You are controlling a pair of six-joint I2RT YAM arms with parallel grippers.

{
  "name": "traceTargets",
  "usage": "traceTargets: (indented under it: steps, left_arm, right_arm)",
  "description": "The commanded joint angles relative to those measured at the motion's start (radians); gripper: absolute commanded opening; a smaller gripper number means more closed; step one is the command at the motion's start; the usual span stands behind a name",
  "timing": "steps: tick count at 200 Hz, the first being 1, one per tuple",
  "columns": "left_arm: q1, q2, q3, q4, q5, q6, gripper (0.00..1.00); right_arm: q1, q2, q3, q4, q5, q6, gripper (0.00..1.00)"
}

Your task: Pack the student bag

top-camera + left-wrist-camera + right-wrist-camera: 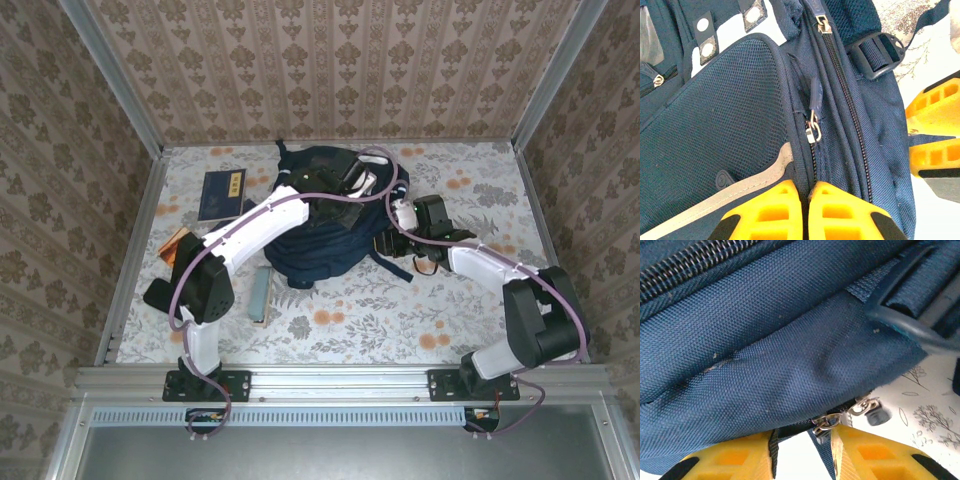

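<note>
The student bag point(330, 225), a large navy backpack, lies at the middle of the table. My left gripper point(345, 185) rests on its top. In the left wrist view the left gripper point(806, 192) is shut on a ridge of bag fabric point(740, 115) beside a closed zipper, just below the silver zipper pull point(813, 131). My right gripper point(388, 243) sits at the bag's right edge. In the right wrist view the right gripper point(802, 445) is open under the bag's lower seam point(790, 360). A zipper pull point(826, 424) and its dark tab hang between the fingers, against the right one.
A navy booklet point(222, 193) lies at the back left. An orange-brown item point(177, 243) and a flat teal item point(260, 293) lie left of the bag. A second zipper slider point(867, 409) hangs over the patterned tabletop point(400, 310). Papered walls enclose the table.
</note>
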Motion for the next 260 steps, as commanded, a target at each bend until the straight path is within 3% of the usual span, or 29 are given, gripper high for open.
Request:
traceTargets:
  steps: [1, 32, 79, 133, 185, 243, 260]
  left_arm:
    - [0.011, -0.101, 0.009, 0.067, 0.012, 0.008, 0.0]
    - [0.015, -0.136, 0.0, 0.069, -0.009, 0.014, 0.0]
    - [0.025, -0.223, -0.061, 0.16, -0.028, 0.035, 0.0]
    - [0.053, -0.264, -0.087, 0.21, -0.018, 0.026, 0.0]
    - [0.065, -0.277, -0.104, 0.214, -0.023, 0.023, 0.0]
    - [0.073, -0.287, -0.124, 0.222, -0.022, 0.019, 0.0]
    - [0.075, -0.29, -0.125, 0.224, -0.016, 0.015, 0.0]
  right_arm:
    - [-0.013, 0.011, 0.028, 0.081, -0.076, -0.07, 0.36]
    - [-0.015, 0.01, 0.046, 0.07, -0.07, -0.102, 0.36]
    - [-0.013, -0.035, 0.075, 0.008, -0.232, -0.153, 0.36]
    - [-0.012, -0.041, 0.102, -0.035, -0.268, -0.187, 0.41]
    - [-0.013, -0.042, 0.113, -0.05, -0.206, -0.2, 0.51]
    - [-0.014, -0.087, 0.061, -0.04, -0.142, -0.173, 0.44]
    - [-0.015, -0.085, 0.06, -0.025, -0.147, -0.159, 0.49]
